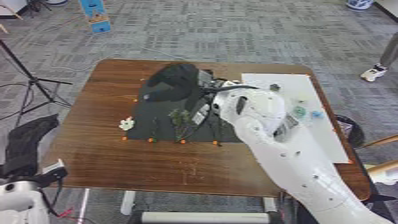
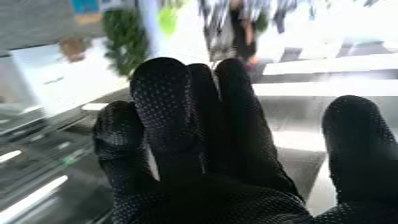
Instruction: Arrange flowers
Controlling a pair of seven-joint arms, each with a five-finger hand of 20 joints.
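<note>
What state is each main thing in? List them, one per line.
Right robot hand: open, over the mat
Left robot hand: open, beside the table
White flower: lying flat
Green sprig: lying flat
Mat: spread out
White sheet: spread out
Tripod: standing

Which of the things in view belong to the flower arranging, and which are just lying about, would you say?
Flower arranging:
- white flower
- green sprig
- teal piece and blue piece, likely blooms
- dark mat, probably

Just about:
- black tripod
- blue board
- blue-and-white pot
</note>
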